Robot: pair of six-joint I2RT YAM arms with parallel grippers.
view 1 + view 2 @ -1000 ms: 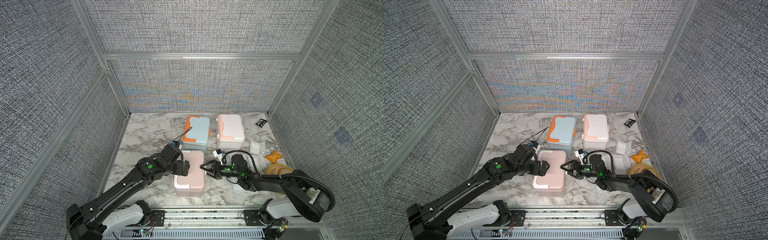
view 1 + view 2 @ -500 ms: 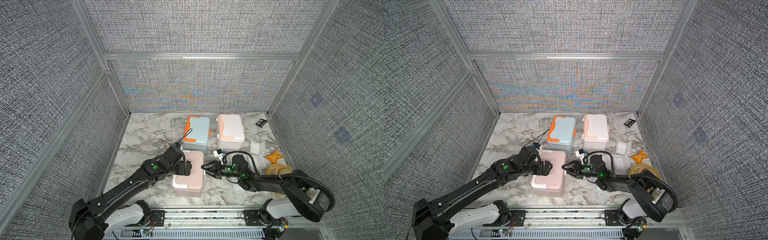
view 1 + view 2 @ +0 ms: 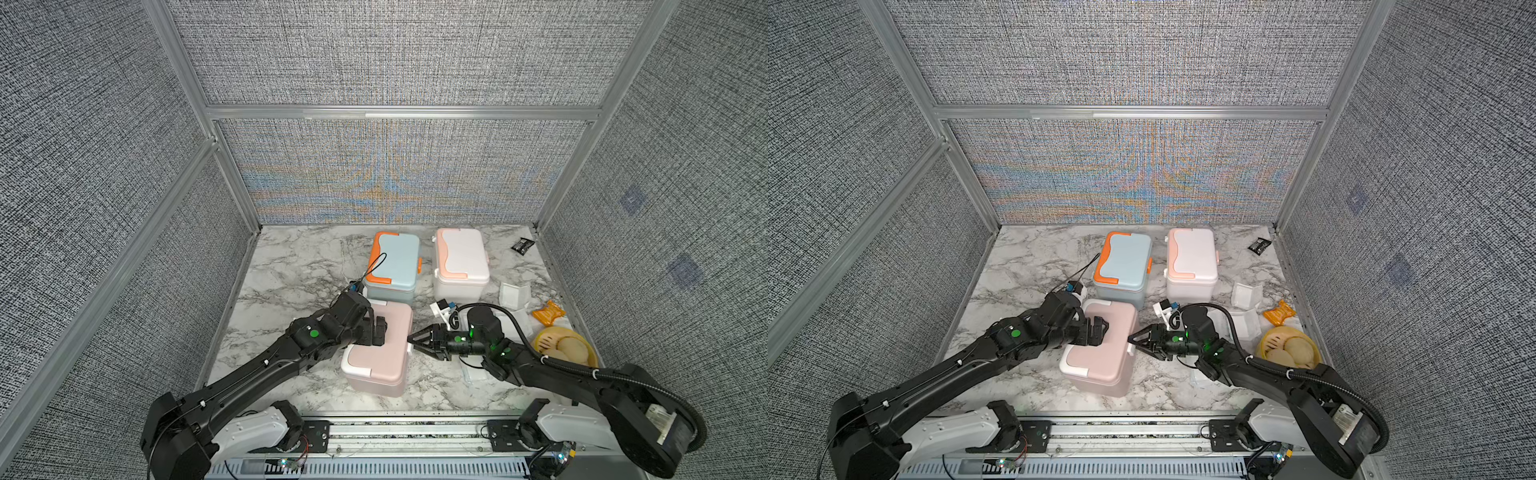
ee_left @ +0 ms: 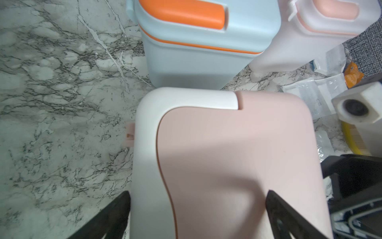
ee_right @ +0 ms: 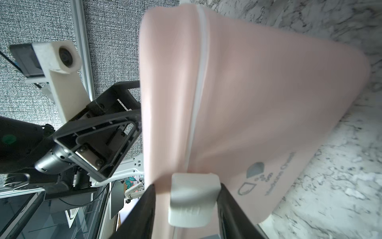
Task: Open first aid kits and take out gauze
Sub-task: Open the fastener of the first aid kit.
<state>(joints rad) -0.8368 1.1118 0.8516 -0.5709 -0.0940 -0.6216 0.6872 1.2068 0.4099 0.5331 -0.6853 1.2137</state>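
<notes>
The pink first aid kit [image 3: 382, 357] [image 3: 1100, 357] stands lid-down-shut at the front middle. My left gripper [image 3: 380, 332] [image 4: 198, 192] is open and lies across its lid [image 4: 237, 144], one finger beside the white handle edge. My right gripper [image 3: 410, 337] [image 5: 187, 185] is part open round the kit's white latch [image 5: 192, 198], one finger under the latch, one at the lid's top edge. Behind stand the blue and orange kit [image 3: 395, 259] and the white and peach kit [image 3: 461, 257], both shut. Wrapped gauze pads [image 3: 513, 295] [image 3: 1241, 324] lie to the right.
A small black packet [image 3: 523, 245] lies at the back right corner. An orange packet [image 3: 548, 312] and a yellow bowl [image 3: 561, 347] of round pieces sit by the right wall. Fabric walls close in three sides, and the metal rail runs along the front.
My right gripper's jaws have narrowed round the pink kit's latch. My left gripper has slid a little to the right across the lid.
</notes>
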